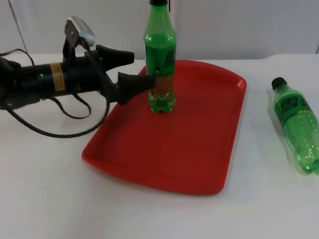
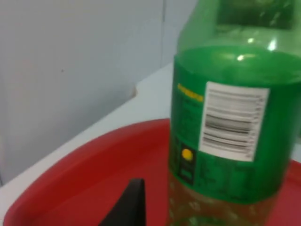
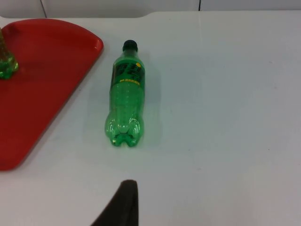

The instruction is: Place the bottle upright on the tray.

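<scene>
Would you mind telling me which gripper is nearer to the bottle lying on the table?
Right. The right gripper hovers high up, well away from the lying bottle; the left gripper is across the red tray, at the upright bottle.

Glossy red plastic tray (image 1: 199, 164); 2 clear green plastic bottles (image 1: 160, 59).
</scene>
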Robot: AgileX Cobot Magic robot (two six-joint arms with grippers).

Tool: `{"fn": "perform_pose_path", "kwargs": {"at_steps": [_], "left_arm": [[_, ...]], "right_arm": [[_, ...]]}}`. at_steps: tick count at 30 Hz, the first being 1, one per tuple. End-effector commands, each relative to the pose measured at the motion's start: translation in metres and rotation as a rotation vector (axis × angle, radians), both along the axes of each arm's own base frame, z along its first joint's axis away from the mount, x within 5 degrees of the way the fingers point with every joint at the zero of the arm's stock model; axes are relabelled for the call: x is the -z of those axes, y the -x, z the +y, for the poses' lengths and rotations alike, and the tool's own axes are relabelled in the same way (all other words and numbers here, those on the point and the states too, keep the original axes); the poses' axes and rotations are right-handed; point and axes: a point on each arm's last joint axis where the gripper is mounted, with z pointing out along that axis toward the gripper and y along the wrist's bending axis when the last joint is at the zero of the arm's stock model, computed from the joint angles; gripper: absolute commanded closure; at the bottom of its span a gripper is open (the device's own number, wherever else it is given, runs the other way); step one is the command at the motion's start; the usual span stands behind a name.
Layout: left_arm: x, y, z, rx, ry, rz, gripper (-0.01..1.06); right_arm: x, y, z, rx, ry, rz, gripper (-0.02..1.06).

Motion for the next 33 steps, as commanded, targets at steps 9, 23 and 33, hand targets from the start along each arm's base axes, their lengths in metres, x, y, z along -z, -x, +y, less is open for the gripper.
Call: {"fn": "perform_pose_path", "kwargs": {"at_steps": [9, 23, 33], "left_arm": [[-0.066, 0.01, 0.037, 0.092, -0.09, 0.098, 0.0], [-0.188, 0.033, 0.073, -0.053, -0.005, 0.174, 0.0], [-0.228, 0.045, 0.083, -0.127, 0.111, 0.262, 0.0]], "right_arm": [[0.0, 0.0, 0.0, 0.006, 0.007, -0.007, -0.01], [0.0, 0.0, 0.0, 0.007, 0.006, -0.007, -0.01], [0.0, 0.0, 0.0, 0.007, 0.006, -0.007, -0.01]]}}
